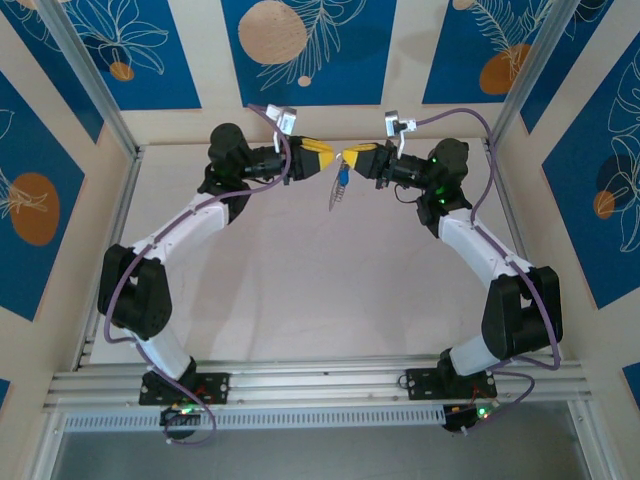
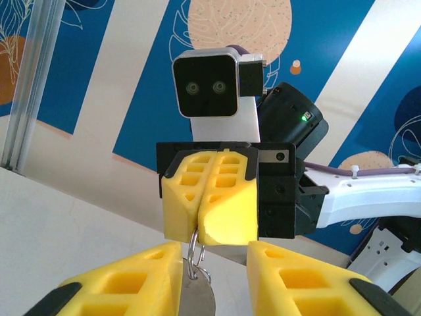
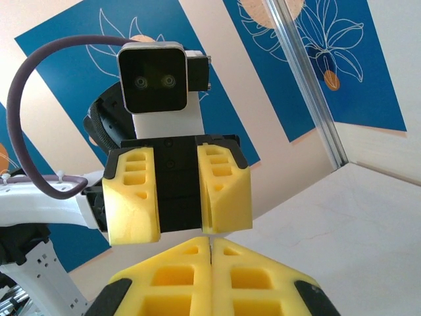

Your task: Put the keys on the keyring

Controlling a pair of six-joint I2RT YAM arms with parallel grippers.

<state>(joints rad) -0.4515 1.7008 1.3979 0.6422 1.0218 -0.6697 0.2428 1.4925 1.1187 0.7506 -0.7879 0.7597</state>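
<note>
Over the far part of the table, the right gripper has its jaws pressed together on the keyring, a thin wire ring dangling just below its fingertips. Beneath that gripper hang a flat grey metal piece and the blue-headed key. Facing the right gripper tip to tip, the left gripper has its jaws spread, one finger on either side of the ring.

Left arm and right arm: white tubes, black joints, purple cables, yellow waffled fingers; green lights by the silver rail.
</note>
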